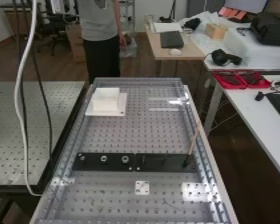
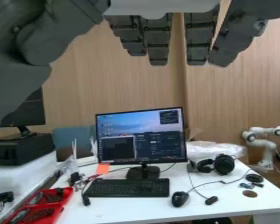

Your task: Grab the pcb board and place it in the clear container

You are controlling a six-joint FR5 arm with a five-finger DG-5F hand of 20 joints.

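In the wrist view the dark grey hand is open, its fingers straight and spread with nothing between them, and the thumb off to one side. A small pale square with dark holes lies flat on the perforated bench top near its near end in the high view; whether it is the pcb board I cannot tell. To its right is a bright, glossy patch, and two pale see-through strips lie toward the far right; I cannot tell if either belongs to a clear container.
A white block rests on a white plate at the bench's far left. A black strip with round fittings crosses the bench, a thin stick leaning up from its right end. Red trays sit on the side table.
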